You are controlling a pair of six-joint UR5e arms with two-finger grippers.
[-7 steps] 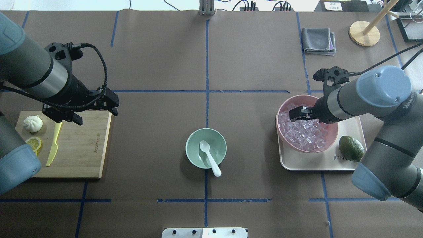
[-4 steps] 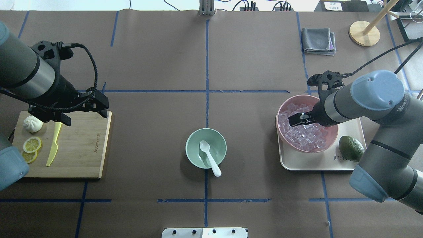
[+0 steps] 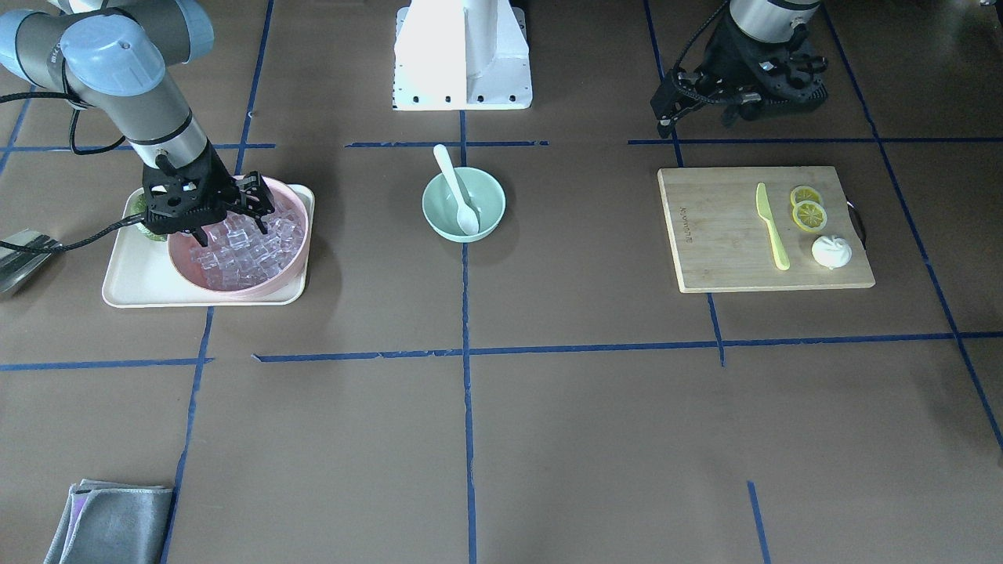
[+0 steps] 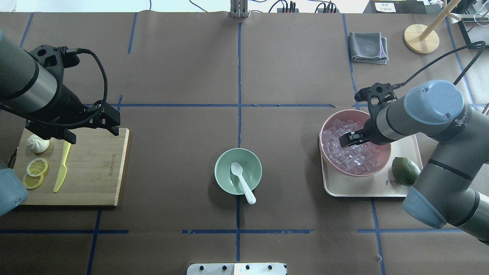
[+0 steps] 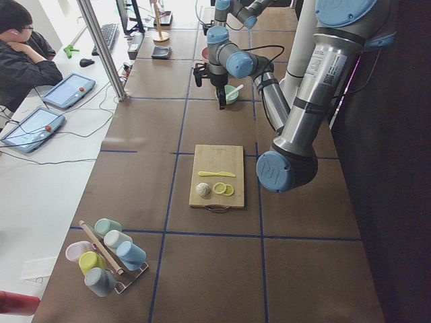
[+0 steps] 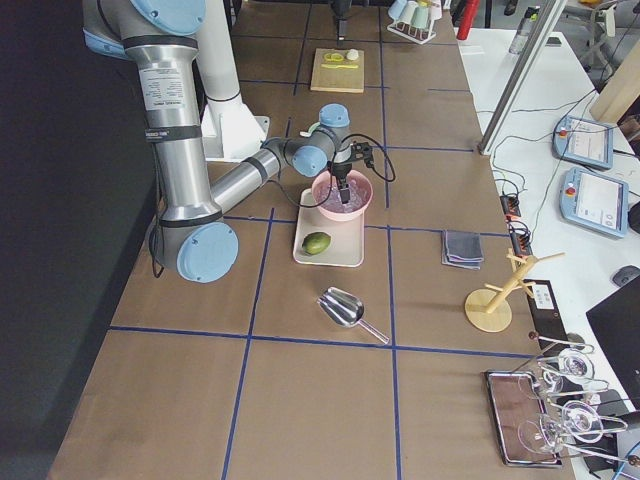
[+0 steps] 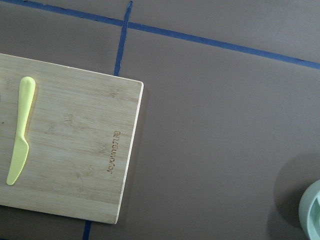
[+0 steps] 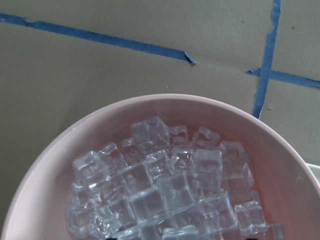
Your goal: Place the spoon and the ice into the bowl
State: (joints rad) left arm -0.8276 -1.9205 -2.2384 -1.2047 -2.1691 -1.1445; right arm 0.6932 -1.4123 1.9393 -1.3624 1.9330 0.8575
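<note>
The white spoon (image 4: pixel 241 180) lies in the mint-green bowl (image 4: pixel 220 162) at the table's middle, scoop inside and handle over the rim; both also show in the front view, spoon (image 3: pixel 454 184) and bowl (image 3: pixel 487 213). The bowl holds only the spoon. Clear ice cubes (image 4: pixel 351 157) fill the pink bowl (image 4: pixel 383 157). They show close up in the right wrist view (image 8: pixel 165 192). My right gripper (image 4: pixel 349 139) is open, low over the ice (image 3: pixel 243 254). My left gripper (image 4: pixel 93 133) is open and empty above the far edge of the cutting board (image 4: pixel 95 168).
The board carries a yellow-green knife (image 4: pixel 62 168), lemon slices (image 4: pixel 36 167) and a white bun (image 4: pixel 37 144). The pink bowl stands on a cream tray (image 4: pixel 359 189) with an avocado (image 4: pixel 405 171). A grey cloth (image 4: pixel 367 46) and a wooden stand (image 4: pixel 421 38) are far right.
My left arm has drawn back to the left, uncovering the lemon slices. My right gripper has shifted slightly over the ice in the pink bowl. Spoon and mint bowl have not moved.
</note>
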